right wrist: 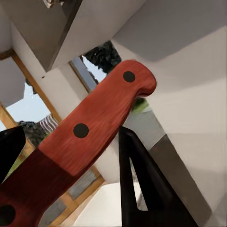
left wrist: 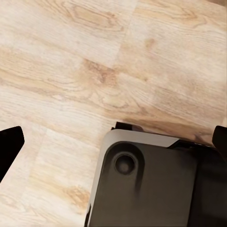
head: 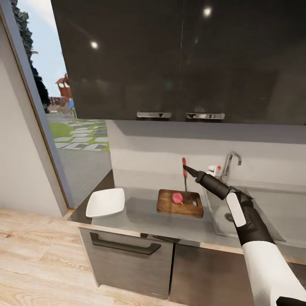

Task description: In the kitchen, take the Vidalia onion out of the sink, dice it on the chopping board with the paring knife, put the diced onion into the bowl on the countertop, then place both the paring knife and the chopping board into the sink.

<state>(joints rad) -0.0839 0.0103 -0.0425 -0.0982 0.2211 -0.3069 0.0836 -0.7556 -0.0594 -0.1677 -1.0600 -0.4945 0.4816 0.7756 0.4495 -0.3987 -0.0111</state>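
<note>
The Vidalia onion, small and pinkish, lies whole on the dark brown chopping board on the grey countertop. My right gripper is shut on the paring knife, which it holds upright above the board's far right part. The red handle is up and the dark blade points down. Close up, the red riveted handle sits between the dark fingers. The white bowl stands left of the board. The sink is to the board's right. My left gripper hangs open over the floor.
A curved chrome tap rises behind the sink. Dark glossy wall cabinets hang above the counter. A large window lies to the left. Below are light wooden floor and the robot's dark base.
</note>
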